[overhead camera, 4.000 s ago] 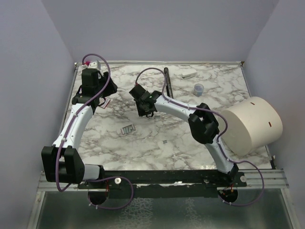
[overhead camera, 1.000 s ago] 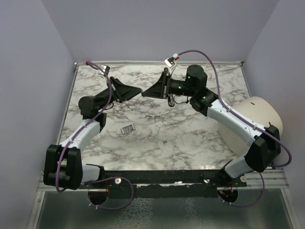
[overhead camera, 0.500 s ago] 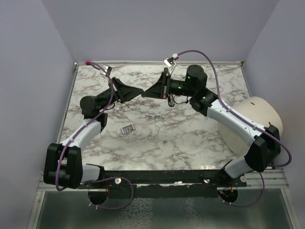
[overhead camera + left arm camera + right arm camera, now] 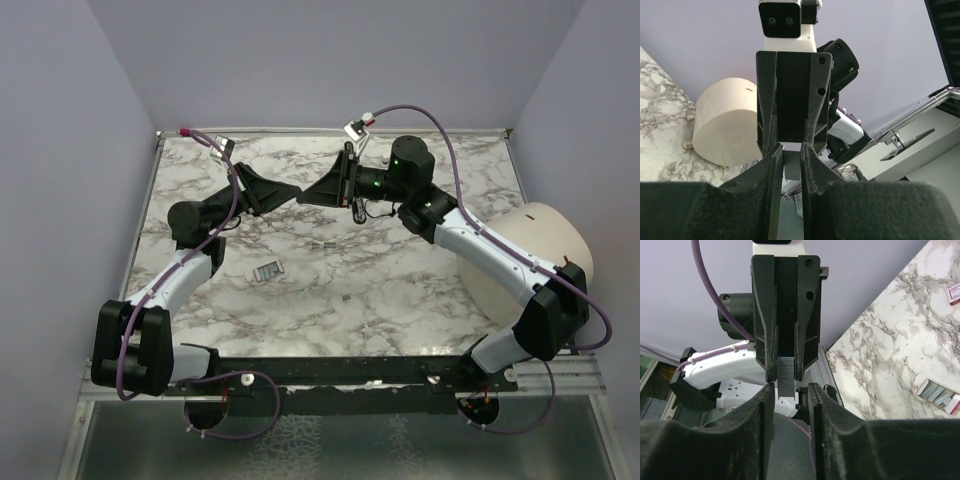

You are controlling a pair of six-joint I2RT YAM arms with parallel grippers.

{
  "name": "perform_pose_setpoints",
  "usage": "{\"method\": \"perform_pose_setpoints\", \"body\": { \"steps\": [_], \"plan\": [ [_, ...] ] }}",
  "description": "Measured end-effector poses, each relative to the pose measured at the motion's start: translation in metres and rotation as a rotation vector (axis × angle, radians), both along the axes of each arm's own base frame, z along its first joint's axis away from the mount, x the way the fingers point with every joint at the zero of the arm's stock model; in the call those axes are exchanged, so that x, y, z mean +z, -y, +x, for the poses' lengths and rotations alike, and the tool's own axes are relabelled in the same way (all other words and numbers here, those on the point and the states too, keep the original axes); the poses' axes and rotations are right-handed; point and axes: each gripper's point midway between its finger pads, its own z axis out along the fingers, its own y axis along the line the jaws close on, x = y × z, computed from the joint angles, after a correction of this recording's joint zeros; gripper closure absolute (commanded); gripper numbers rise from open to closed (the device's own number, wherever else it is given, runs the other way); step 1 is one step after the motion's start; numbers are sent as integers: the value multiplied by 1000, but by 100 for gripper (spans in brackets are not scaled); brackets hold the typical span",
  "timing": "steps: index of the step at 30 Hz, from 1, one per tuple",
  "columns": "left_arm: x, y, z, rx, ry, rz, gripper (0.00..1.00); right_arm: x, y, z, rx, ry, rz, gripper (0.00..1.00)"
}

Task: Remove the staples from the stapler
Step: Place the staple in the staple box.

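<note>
My two grippers meet tip to tip in the air above the back middle of the marble table (image 4: 400,290). A short grey strip of staples (image 4: 791,167) sits clamped between the fingers of my left gripper (image 4: 293,190). In the right wrist view this strip (image 4: 785,375) sticks out toward my right gripper (image 4: 790,390), whose jaws stand open around its end with a gap on one side. The red-and-white staple box (image 4: 268,270) lies on the table below, left of centre, and shows grey metal inside (image 4: 939,395).
A big cream cylinder (image 4: 530,260) lies at the right edge. A long black bar (image 4: 350,160) lies behind the grippers. Small loose staple bits (image 4: 325,244) rest mid-table, another (image 4: 345,297) nearer the front. A small red-and-white item (image 4: 955,292) lies under the left arm.
Over the last second the left jaws closed on the staple strip and the right jaws opened off it. Both arms stayed almost still; four seconds ago only the right one was down at the table.
</note>
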Motion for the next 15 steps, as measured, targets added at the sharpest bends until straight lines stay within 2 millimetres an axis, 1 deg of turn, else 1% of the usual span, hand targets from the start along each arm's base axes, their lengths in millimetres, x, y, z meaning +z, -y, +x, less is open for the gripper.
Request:
{"method": "perform_pose_setpoints", "body": {
  "steps": [6, 7, 9, 12, 15],
  "plan": [
    [-7, 0, 2, 18, -9, 27, 85, -4, 3, 2, -9, 19, -21, 40],
    [-10, 1, 3, 24, -15, 38, 85, -5, 5, 3, -17, 27, -31, 38],
    [-17, 1, 5, 41, -29, 70, 85, -6, 10, 3, -31, 45, -51, 38],
    [-38, -1, 11, 105, -75, 175, 85, -6, 28, 5, -109, 108, -118, 37],
    [-58, -9, 25, 225, -127, 320, 85, -2, 60, 10, -254, 218, -221, 37]
  ]
}}
